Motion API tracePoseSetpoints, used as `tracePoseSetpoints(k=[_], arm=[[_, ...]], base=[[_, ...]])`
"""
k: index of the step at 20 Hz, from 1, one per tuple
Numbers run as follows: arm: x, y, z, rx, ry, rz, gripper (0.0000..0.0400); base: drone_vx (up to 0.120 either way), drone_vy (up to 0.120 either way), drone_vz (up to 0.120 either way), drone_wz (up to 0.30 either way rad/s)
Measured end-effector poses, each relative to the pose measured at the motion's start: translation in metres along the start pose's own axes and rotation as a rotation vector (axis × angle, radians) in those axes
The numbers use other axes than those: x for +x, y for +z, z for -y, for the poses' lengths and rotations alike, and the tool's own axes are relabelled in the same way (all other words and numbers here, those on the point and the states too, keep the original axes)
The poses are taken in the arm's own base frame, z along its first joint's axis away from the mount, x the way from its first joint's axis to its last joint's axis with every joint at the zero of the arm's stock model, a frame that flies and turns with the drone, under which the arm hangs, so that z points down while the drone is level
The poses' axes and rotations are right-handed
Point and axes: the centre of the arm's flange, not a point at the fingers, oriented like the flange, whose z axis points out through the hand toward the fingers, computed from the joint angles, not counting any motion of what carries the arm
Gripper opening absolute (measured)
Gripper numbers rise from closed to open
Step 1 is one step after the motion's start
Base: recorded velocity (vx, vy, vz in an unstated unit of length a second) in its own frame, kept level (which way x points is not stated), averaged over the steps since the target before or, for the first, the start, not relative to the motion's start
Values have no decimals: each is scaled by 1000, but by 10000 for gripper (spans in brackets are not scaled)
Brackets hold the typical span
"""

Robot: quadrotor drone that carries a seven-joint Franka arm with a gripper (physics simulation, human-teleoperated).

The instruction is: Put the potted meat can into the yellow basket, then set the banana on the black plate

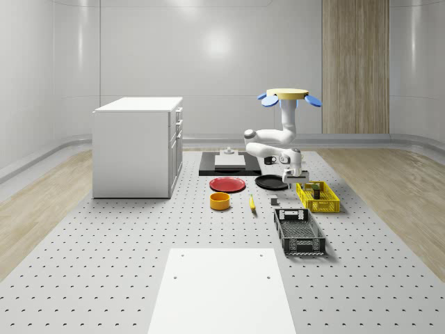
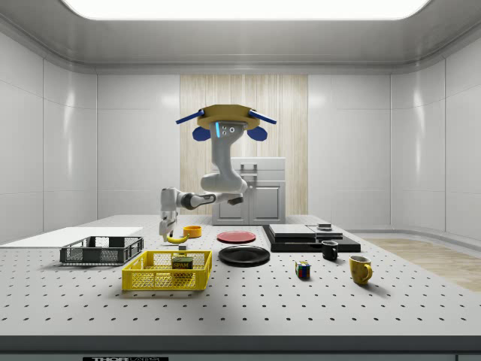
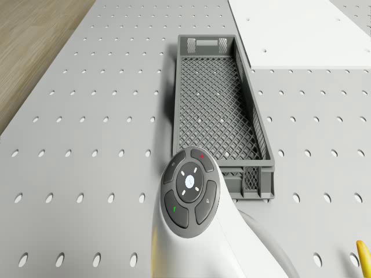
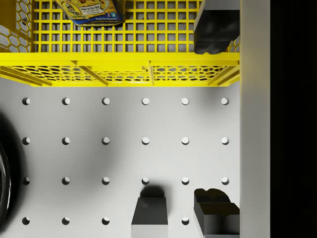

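Right, your potted meat can (image 2: 182, 265) sits inside the yellow basket (image 2: 154, 280) — you see its label (image 4: 92, 12) through the open top in the wrist view. Your gripper (image 4: 216, 121) hangs spread wide with nothing between its fingers (image 4: 214, 29), just beside the basket's near wall, over the table (image 1: 104, 243). Your drone (image 1: 288, 95) looks down on the grey crate. The banana (image 1: 252, 202) lies on the table — between the orange bowl (image 1: 220, 201) and the grey crate (image 1: 299, 232).
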Motion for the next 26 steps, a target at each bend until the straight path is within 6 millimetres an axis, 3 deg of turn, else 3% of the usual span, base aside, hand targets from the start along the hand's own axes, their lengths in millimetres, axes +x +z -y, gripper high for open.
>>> tracePoseSetpoints(k=[8, 13, 26], arm=[[0, 0, 0, 0, 0, 0, 400], [0, 0, 0, 0, 0, 0, 400], [0, 0, 0, 0, 0, 0, 400]], base=[[0, -120, 0, 0], [0, -120, -120, 0], [18, -120, -15, 0]])
